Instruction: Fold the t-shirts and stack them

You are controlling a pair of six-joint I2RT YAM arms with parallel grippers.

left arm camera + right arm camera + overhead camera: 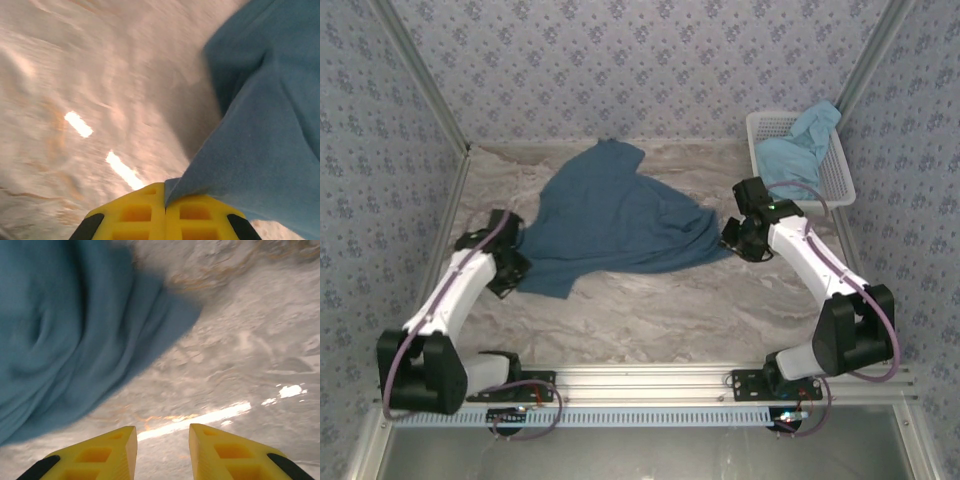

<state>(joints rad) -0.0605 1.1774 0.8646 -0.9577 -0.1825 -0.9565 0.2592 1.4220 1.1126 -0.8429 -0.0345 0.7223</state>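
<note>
The darker teal-blue t-shirt (615,215) lies rumpled across the middle of the marble-patterned table. My left gripper (510,268) is at its left edge, and in the left wrist view the yellow fingers (165,200) are shut on a fold of the teal-blue t-shirt (270,130), which rises from the jaws. My right gripper (732,236) sits just off the shirt's right corner; its yellow fingers (162,437) stand open over bare table with the teal-blue t-shirt (75,325) to their left. The lighter sky-blue t-shirt (800,145) is bunched in the basket.
A white mesh basket (835,175) stands at the back right corner, next to the right arm. Patterned walls enclose the table on the back and both sides. Bare tabletop (650,310) stretches in front of the shirt, toward the arm bases.
</note>
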